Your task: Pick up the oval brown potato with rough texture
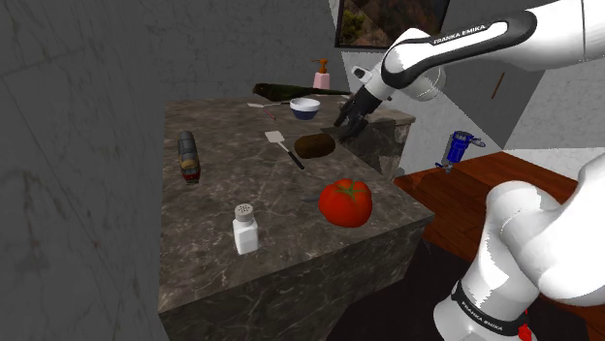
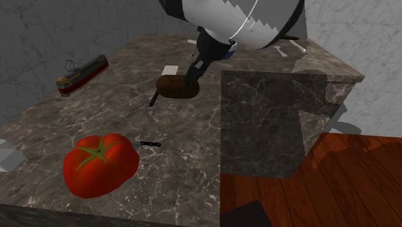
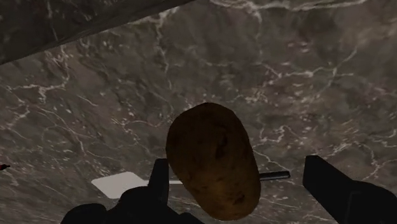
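1. Potato [image 3: 213, 159] lies on the marble bench [image 1: 223, 194], just beside the spatula [image 1: 276, 137].
2. It sits under my gripper [image 1: 346, 120], between wide-spread fingers, nearer one, not clasped.
3. Its long axis crosses my closing line, so I'd centre, descend, then squeeze the narrow width.

Oval rough potato [image 3: 213, 159]: mottled dark brown. Marble table [image 1: 242, 174]: dark grey-brown, white veins. Round tomato [image 2: 100, 164]: glossy red, green star calyx. Salt shaker [image 1: 246, 228]: white, grey cap. Small bowl [image 1: 304, 107]: white rim, blue body. Spatula [image 1: 276, 138]: white blade, black handle. Plank floor [image 2: 322, 180]: reddish-brown wood grain.
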